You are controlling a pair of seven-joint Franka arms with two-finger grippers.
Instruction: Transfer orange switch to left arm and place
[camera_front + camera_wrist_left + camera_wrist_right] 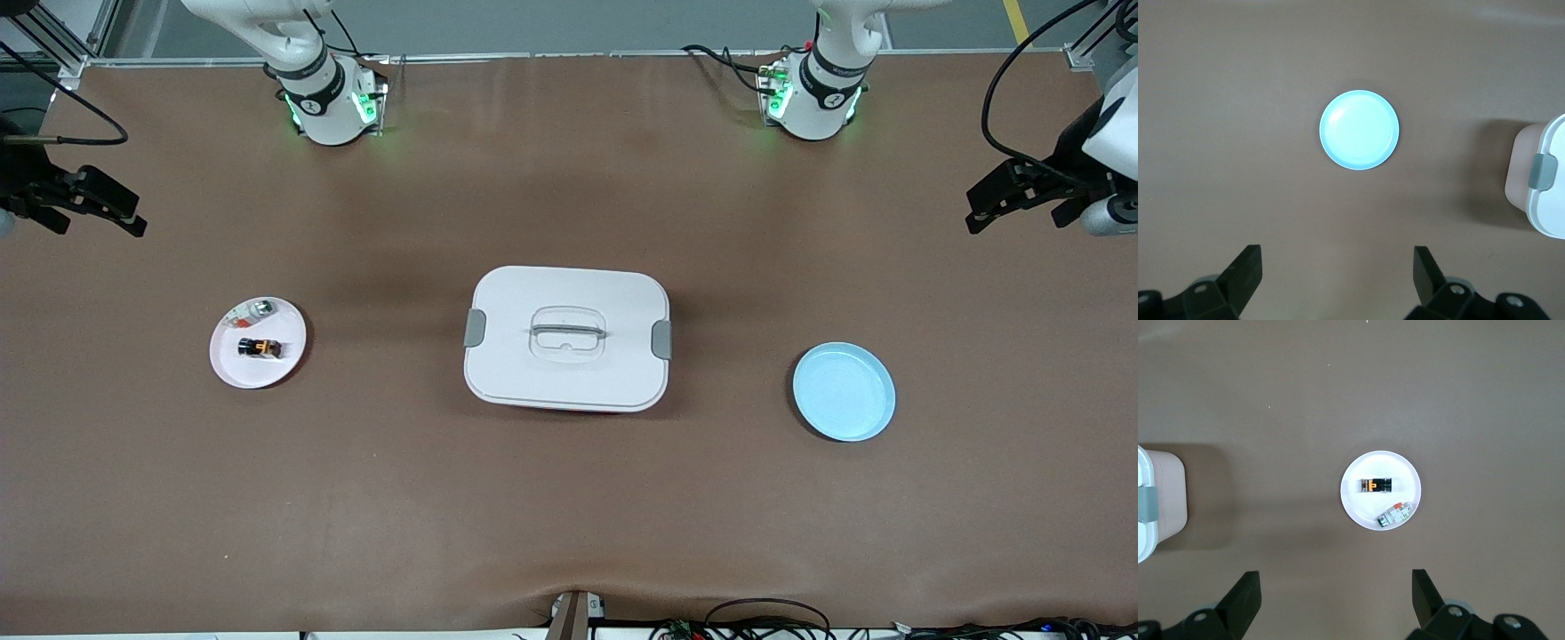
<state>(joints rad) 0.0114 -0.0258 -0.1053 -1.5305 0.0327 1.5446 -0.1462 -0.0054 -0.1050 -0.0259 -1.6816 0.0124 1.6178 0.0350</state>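
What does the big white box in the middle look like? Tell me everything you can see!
The box is a big white container with rounded corners, and it looks like plastic. Its lid is shut. A grey latch sits on each short side, and a handle lies flat in a sunken hollow on top. A thin white edge peeks out at the bottom. It stands flat on the brown table, between the white plate and the blue plate. Nothing else touches it.
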